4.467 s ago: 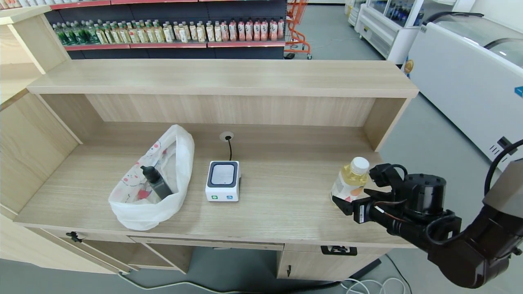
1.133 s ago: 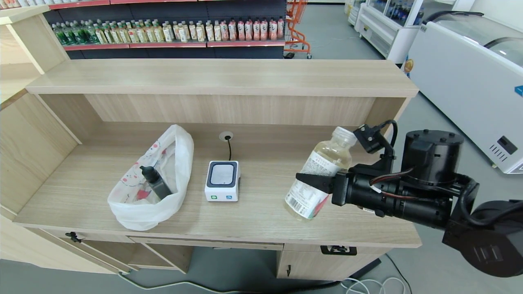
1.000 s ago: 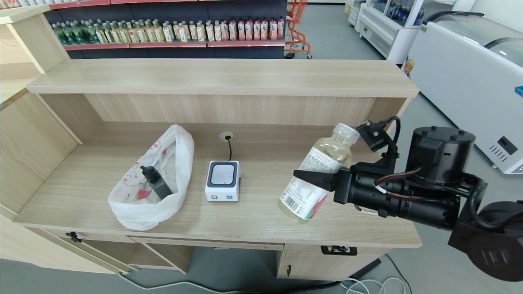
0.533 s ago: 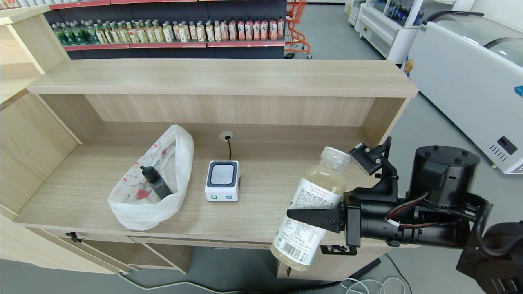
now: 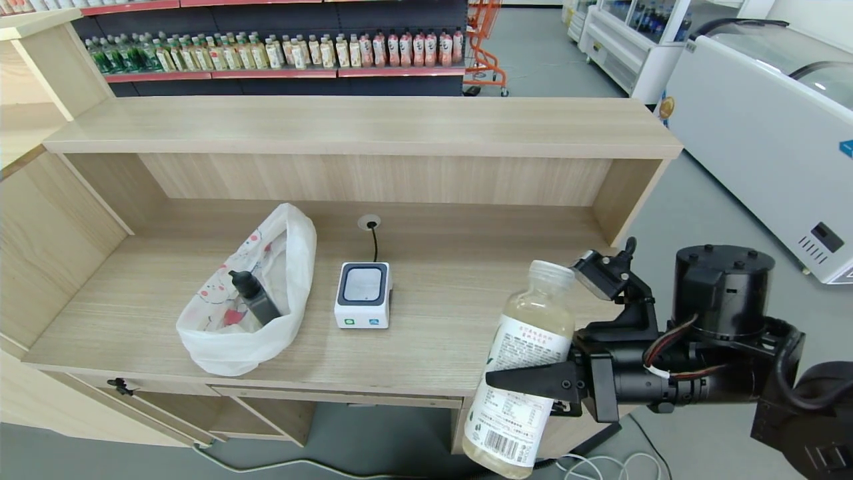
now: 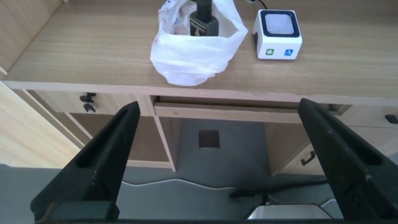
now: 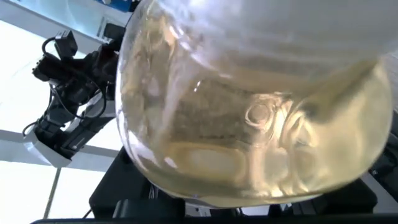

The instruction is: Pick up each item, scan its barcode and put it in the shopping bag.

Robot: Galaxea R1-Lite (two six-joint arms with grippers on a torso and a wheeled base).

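One bottle [image 5: 526, 373] of pale yellow drink, with a white cap and a white label, is clamped in the right end effector [image 5: 541, 381], whose dark fingers [image 5: 526, 385] close on the label about halfway up. In the head view it hangs at 5 o'clock, clear of the desk [image 5: 440, 300] and out past its front edge. It is nearly upright, the cap tipped slightly toward 1 o'clock and the barcode low on the label facing the camera. In the right wrist view the bottle [image 7: 249, 112] is seen from its cap end, close up.

The scanner [image 5: 363, 293], a small white box with a dark-framed window on top, sits mid-desk, and its cable runs toward 12 o'clock into a round hole [image 5: 369, 222]. Near it, at 9 o'clock, lies the bag [image 5: 246, 300], white plastic with red print, mouth open. A dark bottle [image 5: 255, 299] leans inside it, its cap toward 11 o'clock.

The left end effector [image 6: 217, 162] is held high in front of the desk's front edge with its two dark fingers [image 6: 102, 158] spread wide apart. Beyond them the left wrist view shows the bag [image 6: 193, 53], the dark bottle [image 6: 203, 18] and the scanner [image 6: 280, 34].
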